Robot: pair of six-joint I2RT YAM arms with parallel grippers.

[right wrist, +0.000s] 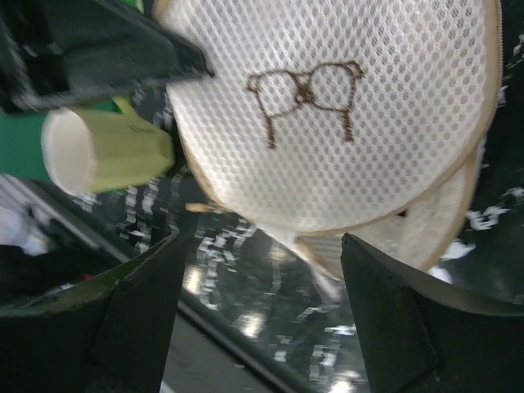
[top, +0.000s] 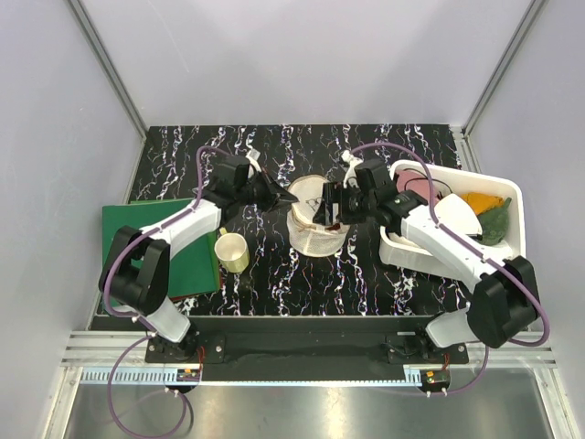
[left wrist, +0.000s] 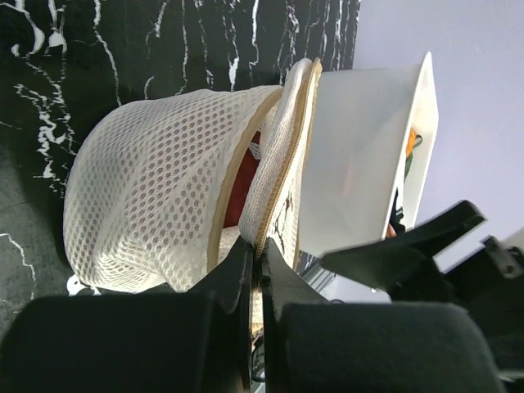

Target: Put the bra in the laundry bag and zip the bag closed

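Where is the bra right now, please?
In the left wrist view, the bra shows inside the open laundry bag, at table centre between the yellow cup and the white tub.

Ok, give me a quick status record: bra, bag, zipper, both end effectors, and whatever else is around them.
bra: dark red, inside the bag, seen through the opening
bag: cream mesh, between the two arms, flap lifted
zipper: not closed, gap along the rim
left end effector: shut on the bag's rim
right end effector: open, facing the bag's marked side
cup: yellow, left of the bag
bin: white, right of the bag, holds cloths
mat: green, far left
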